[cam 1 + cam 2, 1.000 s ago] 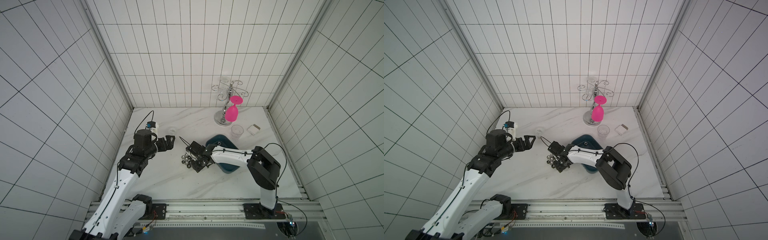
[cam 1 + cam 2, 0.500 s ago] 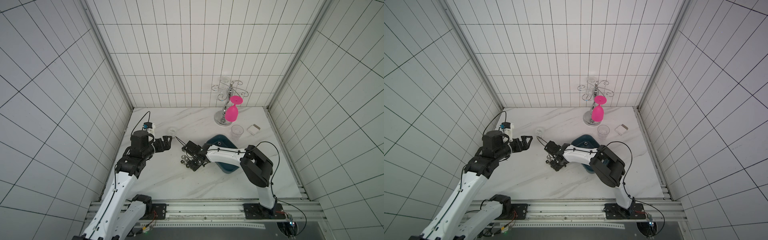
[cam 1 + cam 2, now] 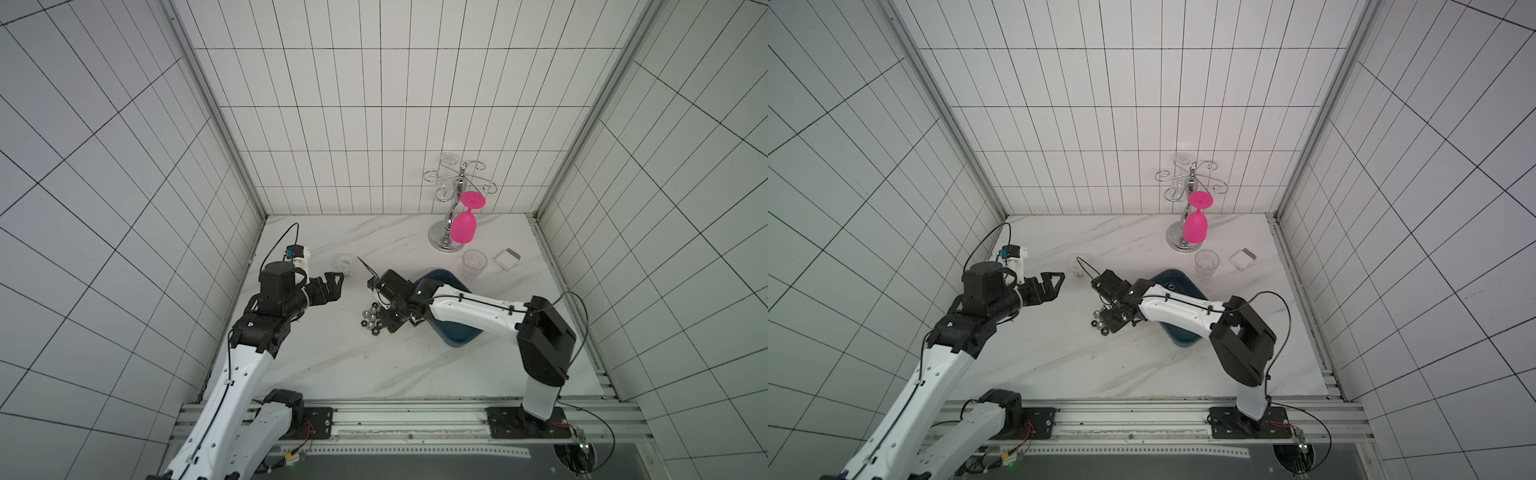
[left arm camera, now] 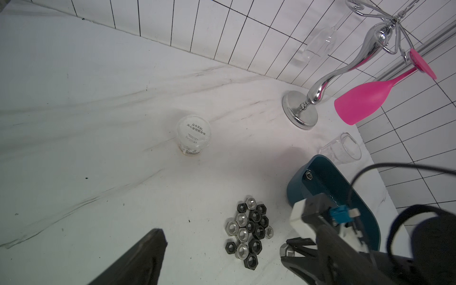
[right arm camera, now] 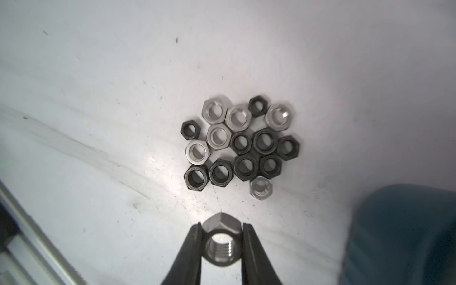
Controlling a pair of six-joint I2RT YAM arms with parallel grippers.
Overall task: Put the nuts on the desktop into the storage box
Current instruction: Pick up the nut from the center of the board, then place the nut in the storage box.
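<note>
Now the right claw point(image 5: 222, 228) pinches one silver nut point(image 5: 221, 249) beside the other nuts point(image 5: 241, 143), clustered mid-way across the tabletop point(image 3: 374, 374) just beside the storage box point(image 3: 457, 337); the left claw point(image 3: 1057, 283) hangs open near the left edge.

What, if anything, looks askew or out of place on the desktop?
Only the dark teal plastic storage tray: it lies diagonal to the edges of the white marble desktop. The silver and black hexagonal metal nuts sit in one tidy cluster; nothing looks spilled or broken.
</note>
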